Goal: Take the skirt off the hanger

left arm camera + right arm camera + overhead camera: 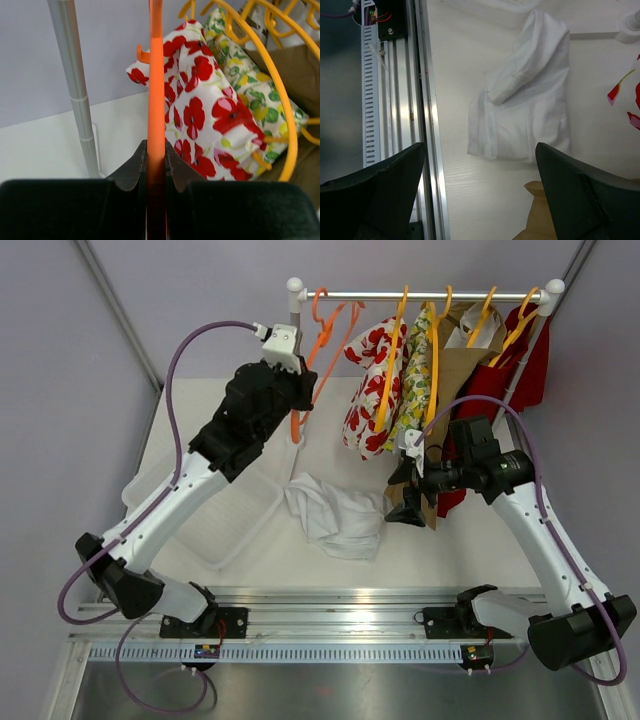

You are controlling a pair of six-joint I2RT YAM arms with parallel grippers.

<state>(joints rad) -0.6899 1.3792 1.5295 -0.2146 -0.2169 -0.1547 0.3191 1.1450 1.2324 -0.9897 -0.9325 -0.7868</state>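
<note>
You're looking at: skirt (330, 515) plain white, no print. hanger (156, 100) bright orange. poppy-print garment (200, 115) = big red flowers on white w/ bits of green. leaf-print garment (418, 375) = green + yellow on white. tan garment (455, 365) plain, red garment (532, 360) solid. other hangers (281, 100) yellow-orange.

Loaded rack and one tray.
Silver metal clothes rail (420, 296) carries yellow plastic hangers (397, 340) with red-poppy white garment (372, 390), brown garment (460, 365) and red garment (535, 360); translucent plastic tray (235, 515) rests on white table (280, 565).

The white skirt (330, 515) is soft matt cloth. The orange hanger (156, 100) is smooth glossy plastic. The rack pole (76, 85) is dull grey metal.
</note>
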